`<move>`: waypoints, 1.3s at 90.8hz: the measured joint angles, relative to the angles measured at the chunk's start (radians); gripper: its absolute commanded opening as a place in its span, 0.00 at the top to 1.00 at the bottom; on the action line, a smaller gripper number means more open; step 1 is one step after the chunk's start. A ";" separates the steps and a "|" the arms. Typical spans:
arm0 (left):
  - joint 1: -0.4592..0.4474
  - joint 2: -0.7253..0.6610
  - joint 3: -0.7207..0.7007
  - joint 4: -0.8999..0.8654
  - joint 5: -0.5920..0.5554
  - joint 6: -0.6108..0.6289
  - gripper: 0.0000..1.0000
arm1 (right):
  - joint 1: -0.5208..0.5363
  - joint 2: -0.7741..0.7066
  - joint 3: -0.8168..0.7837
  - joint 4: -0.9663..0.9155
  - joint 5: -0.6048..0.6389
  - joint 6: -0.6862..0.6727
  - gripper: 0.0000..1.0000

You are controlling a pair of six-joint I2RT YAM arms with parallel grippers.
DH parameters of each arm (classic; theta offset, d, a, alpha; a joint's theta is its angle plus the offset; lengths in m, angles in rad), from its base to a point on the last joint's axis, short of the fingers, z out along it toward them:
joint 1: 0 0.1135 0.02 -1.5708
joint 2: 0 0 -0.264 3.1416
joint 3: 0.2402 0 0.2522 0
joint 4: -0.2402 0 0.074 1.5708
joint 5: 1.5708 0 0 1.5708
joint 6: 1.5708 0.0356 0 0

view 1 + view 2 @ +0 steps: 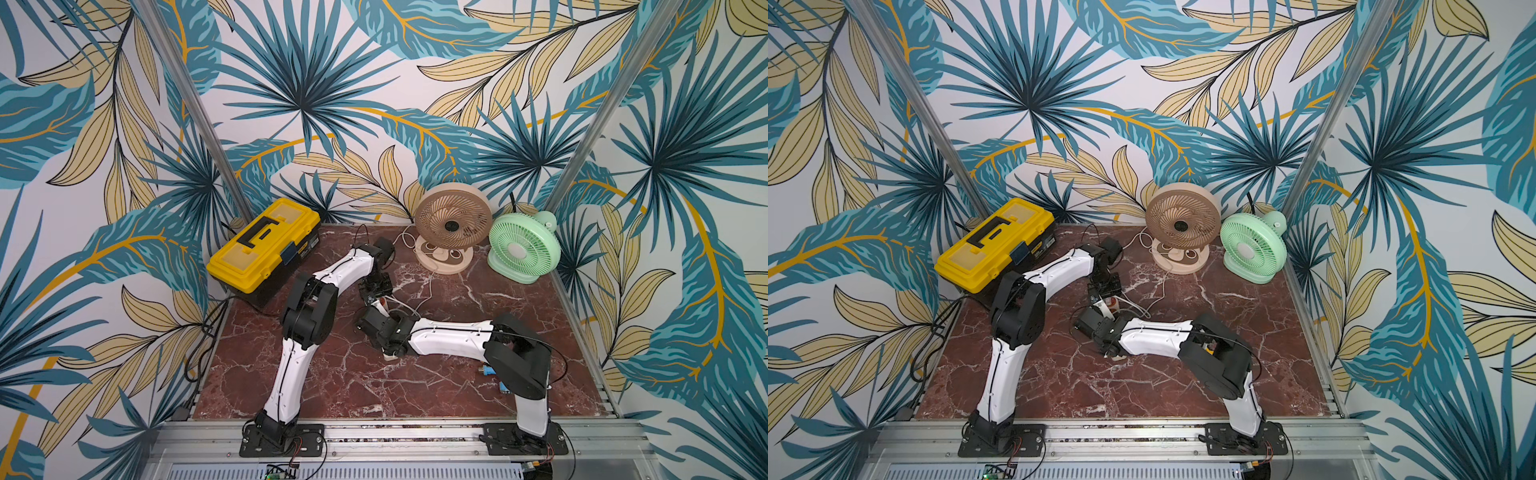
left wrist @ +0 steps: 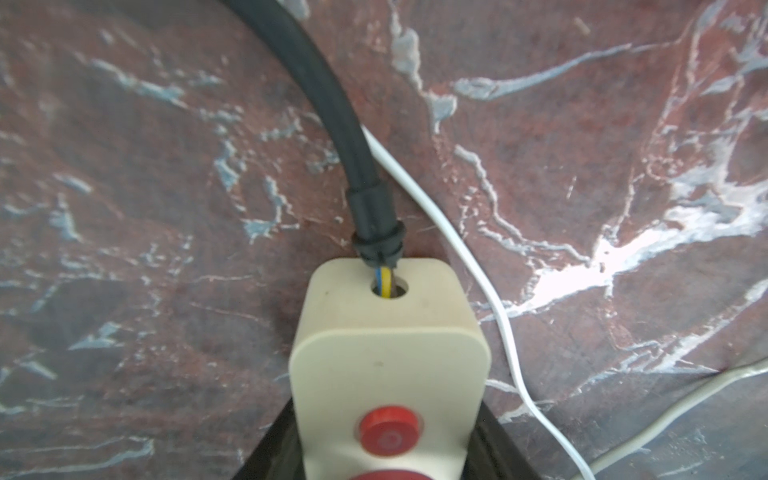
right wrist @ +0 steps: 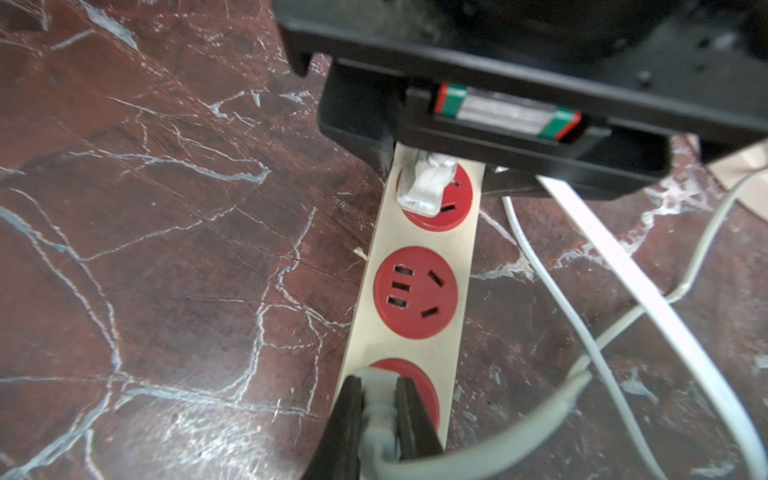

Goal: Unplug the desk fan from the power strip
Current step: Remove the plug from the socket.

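Note:
The cream-white power strip (image 2: 386, 365) lies on the red marble table, its black cord (image 2: 332, 104) leaving the end by the small orange-red button (image 2: 388, 428). My left gripper (image 2: 384, 449) is shut across that end, one dark finger on each side. In the right wrist view, red sockets run along the power strip (image 3: 457, 249). My right gripper (image 3: 379, 390) is shut on a grey plug (image 3: 376, 415) seated in the nearest socket. A white plug (image 3: 424, 187) sits in the farthest socket. A beige fan (image 1: 453, 226) and a green fan (image 1: 524, 245) stand at the back. I cannot tell whose plug I hold.
A yellow toolbox (image 1: 266, 245) stands at the back left. White and grey cords (image 3: 623, 266) cross the table beside the strip. Small blue objects (image 1: 490, 370) lie near the right arm's elbow. Both arms meet at the middle of the table.

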 measured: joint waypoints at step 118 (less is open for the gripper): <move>0.003 0.000 -0.001 0.011 0.010 -0.044 1.00 | -0.172 -0.132 -0.174 0.167 -0.383 0.193 1.00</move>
